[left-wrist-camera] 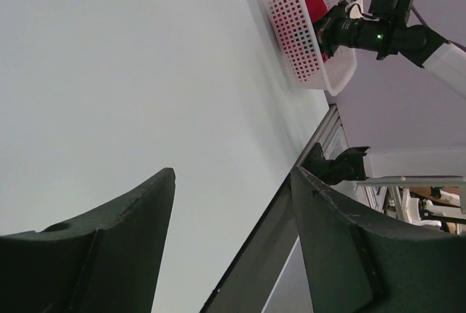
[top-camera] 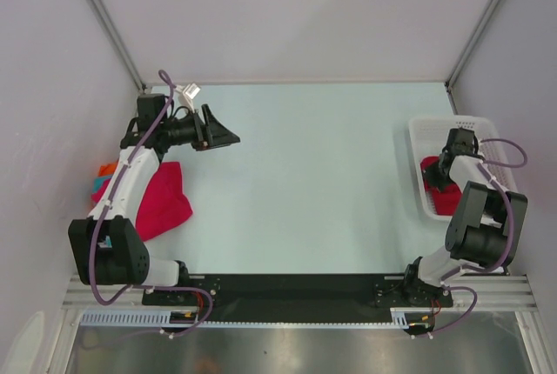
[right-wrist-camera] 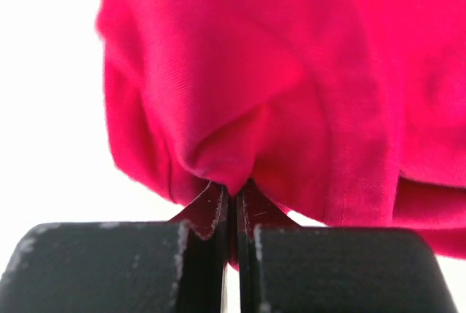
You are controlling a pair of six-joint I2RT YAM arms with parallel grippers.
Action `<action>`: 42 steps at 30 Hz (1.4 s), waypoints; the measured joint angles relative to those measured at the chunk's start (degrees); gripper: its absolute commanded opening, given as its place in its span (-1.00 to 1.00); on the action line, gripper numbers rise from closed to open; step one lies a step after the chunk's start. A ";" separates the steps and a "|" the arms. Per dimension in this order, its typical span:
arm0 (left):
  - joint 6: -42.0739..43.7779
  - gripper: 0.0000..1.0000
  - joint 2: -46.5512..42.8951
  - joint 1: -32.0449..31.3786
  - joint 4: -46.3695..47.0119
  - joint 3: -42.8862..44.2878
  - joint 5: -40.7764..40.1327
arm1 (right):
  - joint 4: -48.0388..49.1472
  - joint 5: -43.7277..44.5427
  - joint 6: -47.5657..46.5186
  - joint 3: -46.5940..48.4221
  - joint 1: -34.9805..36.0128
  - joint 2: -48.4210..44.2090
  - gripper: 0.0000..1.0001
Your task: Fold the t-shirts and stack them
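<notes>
A crimson t-shirt (top-camera: 164,200) lies folded at the table's left edge, on top of small orange (top-camera: 106,168) and teal (top-camera: 102,184) garments. My left gripper (top-camera: 228,137) is open and empty above the table, beyond that stack. Another crimson t-shirt (top-camera: 438,184) lies in the white basket (top-camera: 420,136) at the right. My right gripper (top-camera: 441,168) is down in the basket. In the right wrist view its jaws are shut on a bunched fold of this shirt (right-wrist-camera: 291,87). The left wrist view shows the red shirt in the basket (left-wrist-camera: 314,4) and my open fingers (left-wrist-camera: 349,255).
Grey walls stand close on the left, back and right. A black strip and metal rail (top-camera: 296,291) run along the near edge by the arm bases. The basket sits against the right wall.
</notes>
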 measured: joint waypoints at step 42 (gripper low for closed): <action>-2.51 0.39 -0.94 1.18 3.04 -0.66 1.60 | -6.54 9.20 -6.45 11.56 6.69 -16.52 -1.00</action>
